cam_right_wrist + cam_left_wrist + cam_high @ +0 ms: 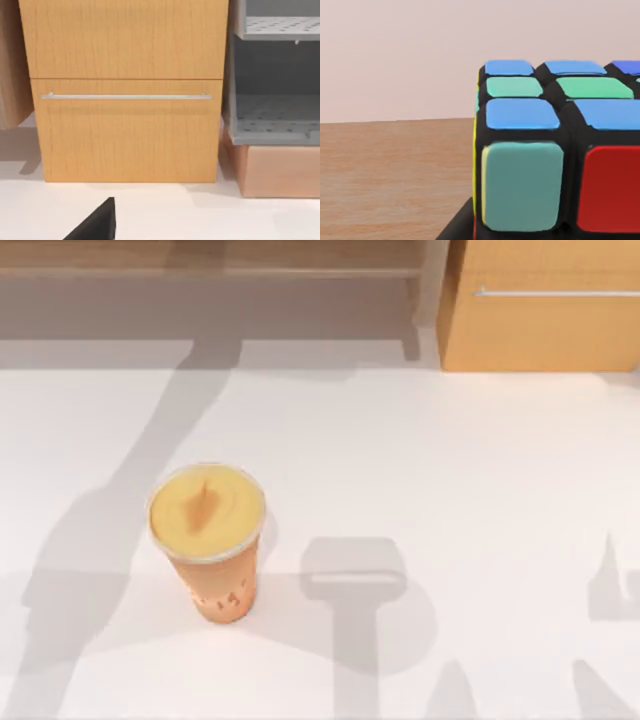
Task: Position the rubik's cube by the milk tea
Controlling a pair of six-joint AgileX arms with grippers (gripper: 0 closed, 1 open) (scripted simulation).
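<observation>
Fingers of the left gripper cannot be judged for spread from these views, though the small black-edged rubik's cube (555, 150) with blue, green, teal and red stickers sits right up against the left wrist camera, wood-grain surface behind it. On the white tabletop (450, 460), the tall tapered orange-tan milk tea (210, 535) stands upright, well left of the orange wooden cabinet (125, 90) with its metal handle.

The cup (208, 540) stands upright on the white table (450, 460), left of centre, the one obstacle on the surface. Bare table lies on every side of the cup. Far right of the cup, a wooden cabinet (545, 305) blocks the back edge. The cube (555, 150) crowds the left wrist view.
</observation>
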